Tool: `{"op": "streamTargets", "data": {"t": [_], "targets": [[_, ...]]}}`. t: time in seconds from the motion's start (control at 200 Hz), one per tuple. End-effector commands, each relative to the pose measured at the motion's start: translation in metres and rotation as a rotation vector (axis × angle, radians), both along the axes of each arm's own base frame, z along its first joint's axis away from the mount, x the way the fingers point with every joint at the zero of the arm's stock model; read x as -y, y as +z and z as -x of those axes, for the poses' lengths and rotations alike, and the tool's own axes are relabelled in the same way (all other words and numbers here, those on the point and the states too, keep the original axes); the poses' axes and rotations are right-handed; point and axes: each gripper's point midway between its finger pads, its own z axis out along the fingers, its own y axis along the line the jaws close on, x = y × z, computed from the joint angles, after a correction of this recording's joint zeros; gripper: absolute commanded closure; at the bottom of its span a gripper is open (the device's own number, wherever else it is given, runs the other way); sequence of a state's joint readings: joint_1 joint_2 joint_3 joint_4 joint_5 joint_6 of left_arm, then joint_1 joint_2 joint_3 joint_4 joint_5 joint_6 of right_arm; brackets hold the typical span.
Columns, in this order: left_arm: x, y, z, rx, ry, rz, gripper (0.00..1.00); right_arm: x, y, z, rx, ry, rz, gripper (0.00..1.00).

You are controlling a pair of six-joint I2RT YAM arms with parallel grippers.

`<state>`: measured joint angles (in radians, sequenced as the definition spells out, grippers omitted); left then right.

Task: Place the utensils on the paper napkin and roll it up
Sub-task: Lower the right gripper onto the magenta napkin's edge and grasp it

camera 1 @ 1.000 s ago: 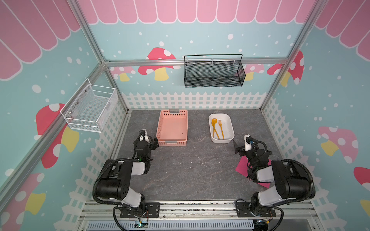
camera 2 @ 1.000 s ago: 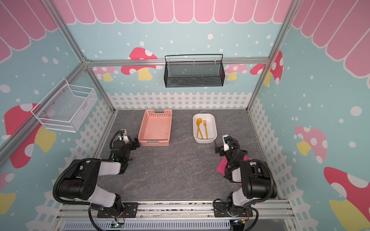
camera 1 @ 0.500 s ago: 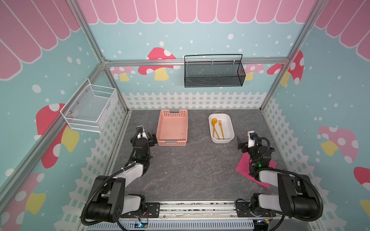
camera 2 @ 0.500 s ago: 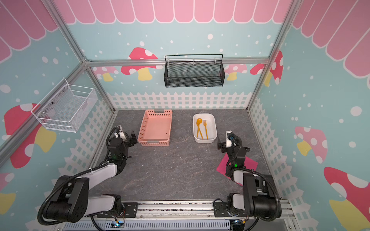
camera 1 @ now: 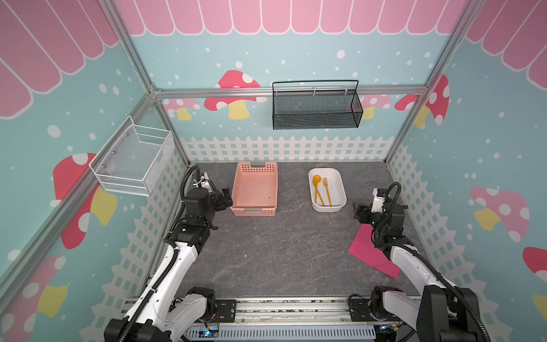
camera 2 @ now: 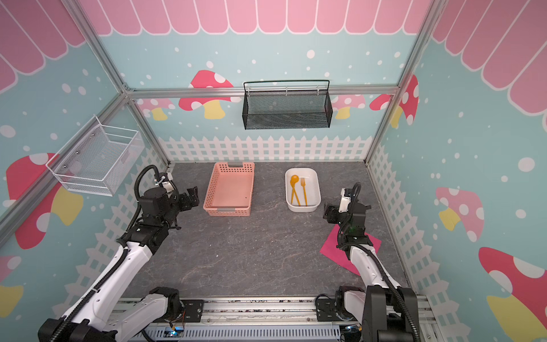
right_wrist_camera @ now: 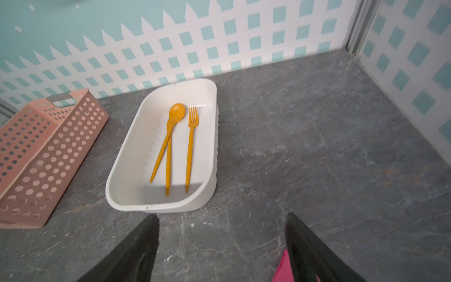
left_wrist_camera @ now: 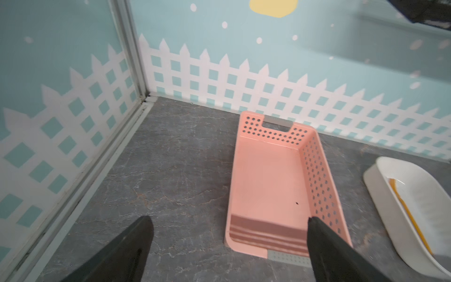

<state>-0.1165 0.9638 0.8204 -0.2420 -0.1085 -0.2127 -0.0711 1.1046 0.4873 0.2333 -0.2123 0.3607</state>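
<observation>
My right hand (camera 1: 358,212) is the nearer one. It hovers just short of the white dish (right_wrist_camera: 131,156), jaws parted wide with nothing between them. The utensils (right_wrist_camera: 169,158) lie inside that dish, ahead of the hand and a little toward the middle of the worktop (camera 1: 281,251). Spoon (right_wrist_camera: 177,112), fork (right_wrist_camera: 191,136) and the thin straight piece run lengthwise along the dish, heads toward the back fence and handle ends toward the hand. I judge the jaws must close across the handles, not along them. The spoon's handle overlaps the straight piece near its top; the fork lies apart from both. The paper napkin (camera 1: 367,248) lies flat on the worktop behind the hand, under the right arm. My left hand (camera 1: 227,197) is fully open and empty beside the pink basket (camera 1: 256,169), well apart from the dish.
</observation>
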Motion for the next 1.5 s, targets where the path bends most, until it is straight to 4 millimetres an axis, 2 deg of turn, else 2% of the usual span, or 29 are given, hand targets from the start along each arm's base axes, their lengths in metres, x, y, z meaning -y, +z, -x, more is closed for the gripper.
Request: {"op": "streamTargets", "data": {"t": [0.0, 0.175, 0.31, 0.355, 0.395, 0.56, 0.806, 1.276, 1.496], "targets": [[0.025, -0.014, 0.023, -0.108, -0.155, 0.031, 0.0, -0.018, -0.027, 0.028, -0.202, 0.018, -0.167, 0.17], [0.015, -0.028, 0.028, -0.153, -0.095, 0.029, 0.0, -0.036, -0.044, 0.053, -0.33, 0.055, -0.287, 0.24], [0.014, -0.033, 0.029, -0.174, -0.075, 0.048, 0.0, -0.042, -0.054, 0.07, -0.417, 0.05, -0.341, 0.29], [0.014, -0.033, 0.029, -0.17, -0.075, 0.047, 0.0, -0.042, -0.058, 0.075, -0.437, 0.031, -0.362, 0.36], [0.014, -0.033, 0.029, -0.17, -0.076, 0.045, 0.0, -0.042, -0.064, 0.081, -0.463, 0.008, -0.38, 0.38], [0.01, -0.026, 0.028, -0.152, -0.073, 0.055, 0.01, -0.035, -0.079, 0.099, -0.523, -0.079, -0.404, 0.37], [0.004, -0.026, 0.031, -0.143, -0.051, 0.047, 0.01, -0.028, -0.103, 0.121, -0.612, -0.174, -0.412, 0.36], [0.007, -0.03, 0.028, -0.152, -0.068, 0.057, 0.02, -0.035, -0.126, 0.137, -0.682, -0.141, -0.416, 0.35], [0.005, -0.031, 0.028, -0.155, -0.061, 0.053, 0.02, -0.05, -0.133, 0.144, -0.723, -0.059, -0.429, 0.35]]}}
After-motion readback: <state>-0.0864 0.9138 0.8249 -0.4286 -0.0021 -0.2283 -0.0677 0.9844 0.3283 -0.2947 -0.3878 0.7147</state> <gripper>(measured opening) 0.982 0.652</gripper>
